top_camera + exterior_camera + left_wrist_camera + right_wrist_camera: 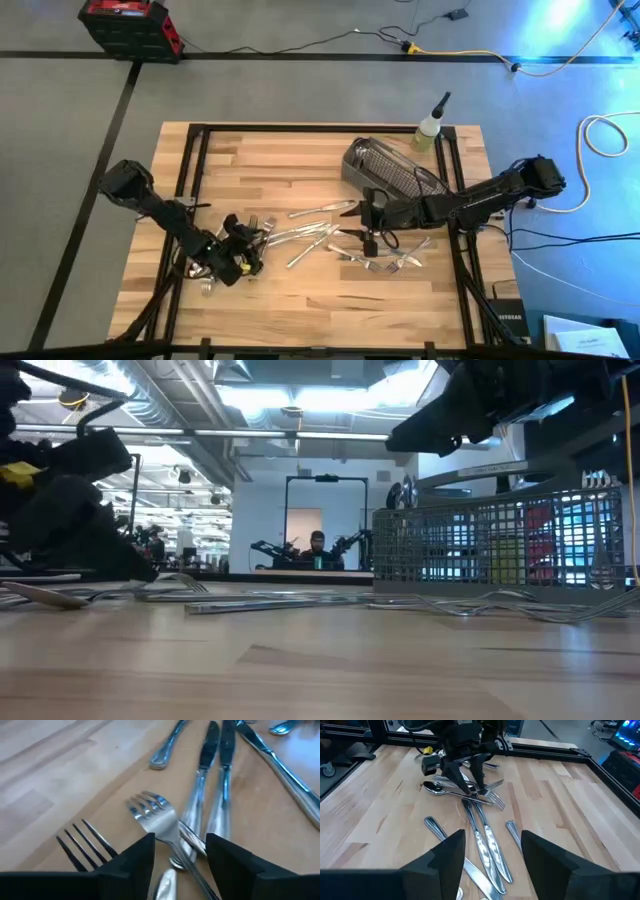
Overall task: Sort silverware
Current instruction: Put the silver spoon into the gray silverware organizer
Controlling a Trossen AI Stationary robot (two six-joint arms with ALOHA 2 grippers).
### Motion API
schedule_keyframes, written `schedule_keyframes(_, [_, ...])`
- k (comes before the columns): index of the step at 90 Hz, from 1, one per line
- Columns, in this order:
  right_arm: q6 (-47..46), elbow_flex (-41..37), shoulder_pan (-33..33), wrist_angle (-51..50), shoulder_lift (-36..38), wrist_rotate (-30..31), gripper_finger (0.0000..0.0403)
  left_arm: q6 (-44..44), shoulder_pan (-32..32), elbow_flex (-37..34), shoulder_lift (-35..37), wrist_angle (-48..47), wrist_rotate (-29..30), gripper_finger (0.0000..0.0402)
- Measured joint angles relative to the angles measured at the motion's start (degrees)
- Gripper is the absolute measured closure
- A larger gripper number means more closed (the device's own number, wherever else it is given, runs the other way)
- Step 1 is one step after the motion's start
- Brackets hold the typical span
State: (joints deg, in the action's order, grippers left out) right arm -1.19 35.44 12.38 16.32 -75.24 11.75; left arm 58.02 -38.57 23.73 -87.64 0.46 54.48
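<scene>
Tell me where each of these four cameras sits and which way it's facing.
High: overhead, looking down on table and both arms.
Low: table height, facing basket.
Left wrist: behind open left gripper, over a fork.
Right wrist: behind open right gripper, facing the left gripper.
Both wrist views share the silverware.

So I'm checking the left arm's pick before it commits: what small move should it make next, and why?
Probably lower a little and close. The left gripper is open, its fingers either side of a fork whose handle runs between them over other silverware on the table. The right gripper hovers open, farther off.
</scene>
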Motion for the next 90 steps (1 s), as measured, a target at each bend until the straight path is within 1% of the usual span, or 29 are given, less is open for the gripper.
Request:
schedule_keyframes(9, [0.0,0.0,0.0,0.0,0.0,0.0,0.0226,0.0,1.1,0.0,0.0,-0.5,-0.9,0.024])
schedule_keyframes(28, [0.0,0.0,0.0,0.0,0.0,0.0,0.0226,-0.2,4.9,0.3,-1.2,-0.9,-8.2,0.024])
schedule_keyframes(45, [0.0,0.0,0.0,0.0,0.0,0.0,0.0226,-3.7,6.2,0.3,-1.9,-0.9,-8.7,0.0244])
schedule_keyframes(49, [0.0,0.0,0.0,0.0,0.0,0.0,0.0226,-4.3,6.4,0.3,-1.9,-0.9,-8.7,0.0253])
schedule_keyframes(55, [0.0,0.0,0.0,0.0,0.0,0.1,0.0226,-4.9,6.4,0.3,-2.0,-0.9,-8.5,0.0278])
schedule_keyframes(69, [-0.1,0.0,0.0,0.6,0.0,0.9,0.0226,-8.4,6.4,0.1,-0.7,-1.5,-8.7,0.037])
schedule_keyframes(72, [-0.2,0.0,0.0,1.0,0.0,0.9,0.0226,-9.1,6.4,0.1,-0.2,-1.6,-8.8,0.0385])
schedule_keyframes(75, [-0.3,0.0,0.0,1.7,0.0,1.1,0.0226,-9.8,6.4,0.0,0.5,-1.9,-8.6,0.0392])
schedule_keyframes(90, [-0.4,0.0,0.0,5.6,0.0,1.1,0.0226,-13.6,6.4,-0.3,4.6,-3.4,-7.0,0.04])
